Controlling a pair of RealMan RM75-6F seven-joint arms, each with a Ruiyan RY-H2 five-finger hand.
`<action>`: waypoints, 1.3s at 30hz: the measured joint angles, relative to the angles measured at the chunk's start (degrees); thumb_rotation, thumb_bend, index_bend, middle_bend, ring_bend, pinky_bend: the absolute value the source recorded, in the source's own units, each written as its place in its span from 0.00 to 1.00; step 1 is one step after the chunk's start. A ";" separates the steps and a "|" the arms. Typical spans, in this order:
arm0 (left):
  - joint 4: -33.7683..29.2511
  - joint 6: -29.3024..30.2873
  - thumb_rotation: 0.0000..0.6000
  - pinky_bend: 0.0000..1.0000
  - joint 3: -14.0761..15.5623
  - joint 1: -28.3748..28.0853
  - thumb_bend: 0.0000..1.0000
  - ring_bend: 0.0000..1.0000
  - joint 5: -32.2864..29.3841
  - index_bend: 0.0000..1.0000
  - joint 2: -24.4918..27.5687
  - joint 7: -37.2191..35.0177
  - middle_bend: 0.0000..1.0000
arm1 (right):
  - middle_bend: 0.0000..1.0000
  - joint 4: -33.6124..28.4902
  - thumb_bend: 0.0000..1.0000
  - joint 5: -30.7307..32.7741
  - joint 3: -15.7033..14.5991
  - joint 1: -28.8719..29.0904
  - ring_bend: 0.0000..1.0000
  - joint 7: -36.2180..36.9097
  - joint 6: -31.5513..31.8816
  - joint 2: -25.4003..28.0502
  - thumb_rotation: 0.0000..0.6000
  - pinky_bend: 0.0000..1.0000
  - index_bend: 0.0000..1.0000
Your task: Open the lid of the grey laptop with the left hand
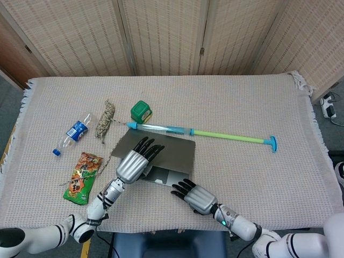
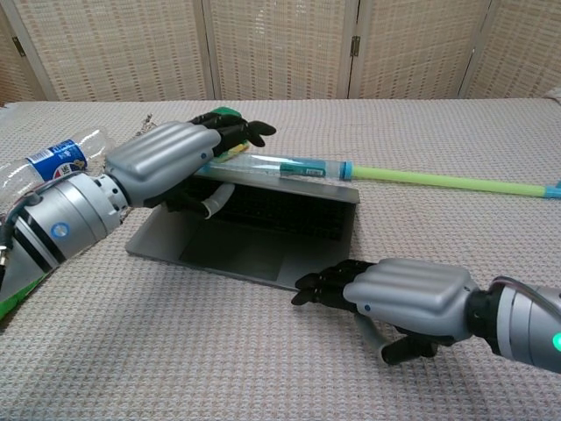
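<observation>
The grey laptop (image 1: 173, 152) lies at the table's middle front, its lid raised partway so the keyboard (image 2: 280, 215) and palm rest (image 2: 230, 252) show in the chest view. My left hand (image 1: 134, 161) (image 2: 165, 160) grips the lid's front edge, fingers over the top and thumb underneath. My right hand (image 1: 198, 198) (image 2: 410, 296) lies flat on the cloth, its fingertips at the front right edge of the laptop base, holding nothing.
A blue and green pump stick (image 1: 215, 134) (image 2: 421, 180) lies right behind the lid, touching it. A green box (image 1: 141, 112), a rope bundle (image 1: 106, 121), a water bottle (image 1: 75, 131) (image 2: 53, 162) and a snack packet (image 1: 83, 177) sit to the left.
</observation>
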 measured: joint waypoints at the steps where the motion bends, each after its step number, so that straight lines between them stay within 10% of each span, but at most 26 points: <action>1: -0.93 -0.53 1.00 0.00 -0.45 -0.23 0.66 0.02 -0.55 0.07 0.67 0.02 0.18 | 0.00 0.00 1.00 0.10 -0.01 0.01 0.05 -0.05 0.09 -0.01 1.00 0.00 0.00; 19: -10.82 -11.74 1.00 0.00 -10.09 -6.23 0.65 0.00 -16.08 0.05 9.77 3.87 0.14 | 0.00 -0.11 1.00 2.44 -0.11 0.51 0.05 -1.16 1.21 -0.20 1.00 0.00 0.00; 39: -6.84 -16.86 1.00 0.00 -16.95 -11.82 0.45 0.00 -35.87 0.00 12.40 5.98 0.00 | 0.00 0.70 1.00 4.33 0.01 1.55 0.07 -1.65 1.21 -1.02 1.00 0.00 0.00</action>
